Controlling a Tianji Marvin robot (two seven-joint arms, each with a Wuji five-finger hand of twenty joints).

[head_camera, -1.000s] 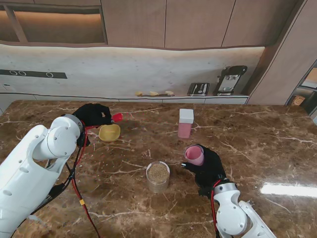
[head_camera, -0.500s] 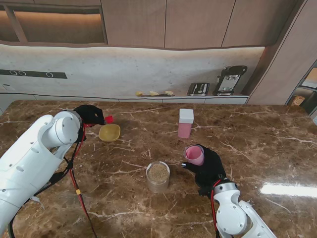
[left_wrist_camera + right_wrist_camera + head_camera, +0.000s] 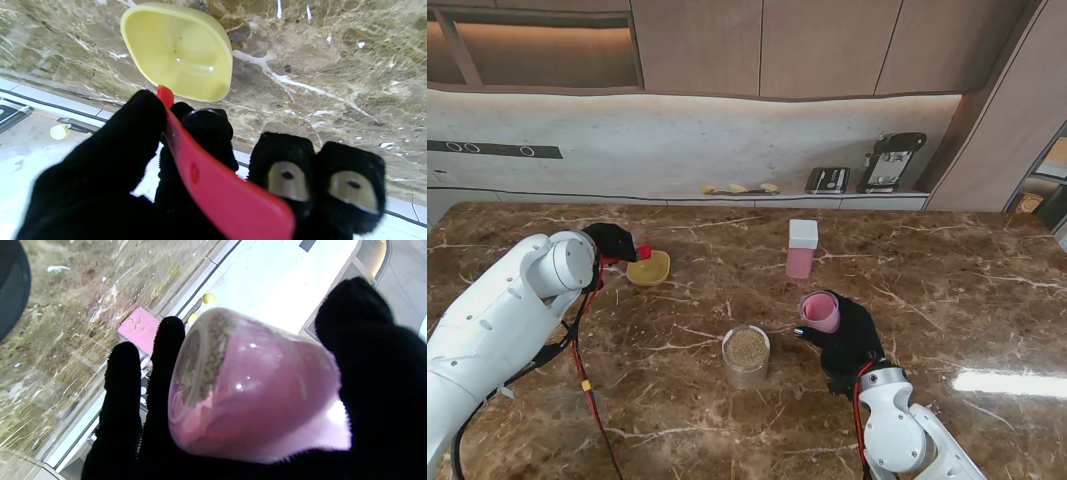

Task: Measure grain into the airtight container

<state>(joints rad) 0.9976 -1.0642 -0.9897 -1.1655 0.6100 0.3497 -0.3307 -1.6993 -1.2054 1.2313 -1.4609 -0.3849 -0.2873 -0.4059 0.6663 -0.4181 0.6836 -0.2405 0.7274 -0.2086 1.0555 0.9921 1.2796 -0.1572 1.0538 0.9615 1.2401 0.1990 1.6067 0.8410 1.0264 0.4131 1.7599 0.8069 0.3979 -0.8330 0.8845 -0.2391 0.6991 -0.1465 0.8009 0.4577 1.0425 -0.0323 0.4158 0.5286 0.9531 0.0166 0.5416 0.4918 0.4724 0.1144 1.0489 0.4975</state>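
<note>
Cup upright beside the jar, scoop held over the bowl

The right hand [image 3: 845, 338], lower right of centre in the stand view, grips the pink cup [image 3: 819, 312] roughly upright, mouth turned up; grain shows at its bottom in the right wrist view. The jar stands just left of that hand at lower centre, upright, grain near its rim, so the right hand is far the nearer and any pour runs leftward. The left hand [image 3: 610, 240], at upper left, pinches the red scoop [image 3: 213, 180], handle slanting toward the yellow bowl [image 3: 648, 267] just beside it. A pink box [image 3: 801, 249] stands upright at upper centre, well apart
</note>
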